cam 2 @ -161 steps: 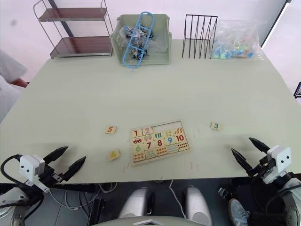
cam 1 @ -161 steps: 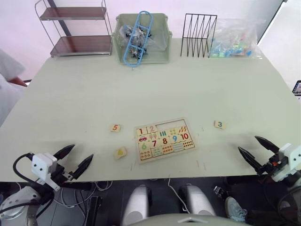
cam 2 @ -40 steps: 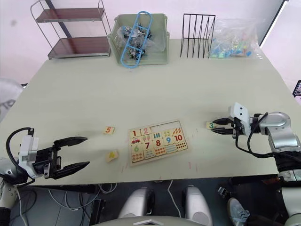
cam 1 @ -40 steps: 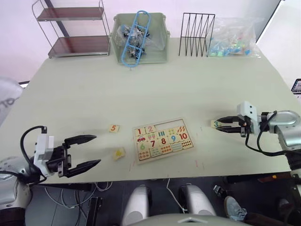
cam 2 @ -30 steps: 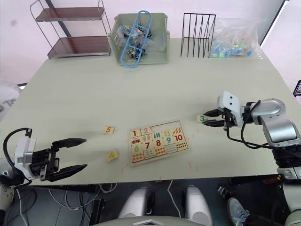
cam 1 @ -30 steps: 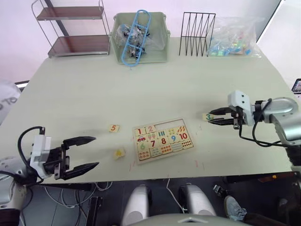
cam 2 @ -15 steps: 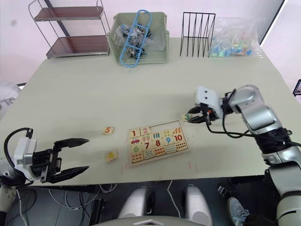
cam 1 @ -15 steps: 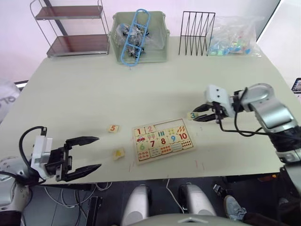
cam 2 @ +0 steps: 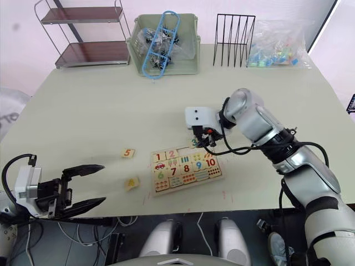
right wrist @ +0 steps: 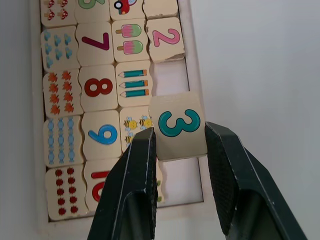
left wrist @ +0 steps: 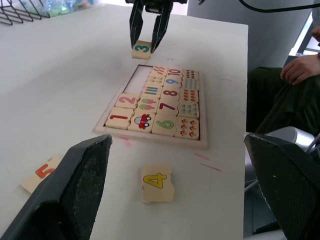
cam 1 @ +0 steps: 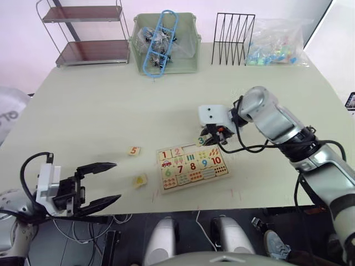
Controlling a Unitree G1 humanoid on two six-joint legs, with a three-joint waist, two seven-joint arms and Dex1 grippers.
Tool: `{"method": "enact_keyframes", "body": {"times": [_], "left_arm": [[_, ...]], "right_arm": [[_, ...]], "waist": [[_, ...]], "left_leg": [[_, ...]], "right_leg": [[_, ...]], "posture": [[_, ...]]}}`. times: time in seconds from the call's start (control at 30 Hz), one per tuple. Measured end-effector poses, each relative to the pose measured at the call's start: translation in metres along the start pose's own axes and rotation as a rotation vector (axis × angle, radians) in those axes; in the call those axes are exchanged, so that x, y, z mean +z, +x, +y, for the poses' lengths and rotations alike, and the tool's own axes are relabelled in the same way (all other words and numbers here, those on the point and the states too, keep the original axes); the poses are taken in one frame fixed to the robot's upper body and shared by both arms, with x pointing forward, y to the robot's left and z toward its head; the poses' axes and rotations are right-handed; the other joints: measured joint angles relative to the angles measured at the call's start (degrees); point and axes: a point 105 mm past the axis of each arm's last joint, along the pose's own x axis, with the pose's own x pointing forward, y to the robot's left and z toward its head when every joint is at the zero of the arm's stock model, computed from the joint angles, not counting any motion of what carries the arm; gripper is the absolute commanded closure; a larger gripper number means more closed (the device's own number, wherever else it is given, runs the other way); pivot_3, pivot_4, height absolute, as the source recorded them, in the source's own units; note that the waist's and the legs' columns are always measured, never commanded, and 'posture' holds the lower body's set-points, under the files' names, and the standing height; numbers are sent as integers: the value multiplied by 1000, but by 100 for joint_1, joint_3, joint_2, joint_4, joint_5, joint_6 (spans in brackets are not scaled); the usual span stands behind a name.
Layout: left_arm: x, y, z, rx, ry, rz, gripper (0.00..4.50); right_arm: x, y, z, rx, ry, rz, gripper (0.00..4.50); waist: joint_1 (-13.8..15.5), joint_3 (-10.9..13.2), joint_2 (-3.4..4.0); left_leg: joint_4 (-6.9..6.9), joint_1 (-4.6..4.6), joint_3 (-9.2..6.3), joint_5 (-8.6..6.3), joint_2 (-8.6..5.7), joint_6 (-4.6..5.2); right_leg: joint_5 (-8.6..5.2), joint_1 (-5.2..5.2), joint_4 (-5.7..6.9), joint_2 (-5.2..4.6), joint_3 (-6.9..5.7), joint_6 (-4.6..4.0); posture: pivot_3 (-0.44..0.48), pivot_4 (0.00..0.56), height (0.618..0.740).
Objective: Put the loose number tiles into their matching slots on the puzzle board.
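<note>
Right gripper (right wrist: 175,145) pinching the 3 tile (right wrist: 178,125), which I hold just above the board (cam 1: 192,164) | the empty slot (right wrist: 169,78) beside the 2 lies just ahead of my fingertips | left gripper (cam 1: 97,184) spread, idle near the 4 tile (left wrist: 157,182)

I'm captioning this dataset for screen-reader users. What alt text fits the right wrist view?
The right gripper holds a small pale-wood tile with a teal numeral 3 between its two black fingers, above the empty slots in the top row of a flat pale-wood number puzzle board. The pink 2 tile is already seated next to the gap.
</note>
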Motion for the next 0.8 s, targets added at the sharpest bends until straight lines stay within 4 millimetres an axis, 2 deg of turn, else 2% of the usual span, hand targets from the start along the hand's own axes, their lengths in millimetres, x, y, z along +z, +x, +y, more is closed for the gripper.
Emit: {"method": "enact_keyframes", "body": {"times": [0.2,0.8], "left_arm": [[1,2,-3,13,3,-4,0],[0,1,-3,35,-2,-12,0]], "right_arm": [[18,17,0,-13,6,36,3653],[17,40,6,10,11,148,3653]], "waist": [[2,0,0],[-21,1,1]], "left_leg": [[0,0,-4,0,0,0],[0,-1,-7,0,-1,-1]], "right_leg": [[0,0,1,-1,-4,-1],[0,0,1,-1,-7,-2]], "posture": [[0,150,740],[0,150,740]]}}
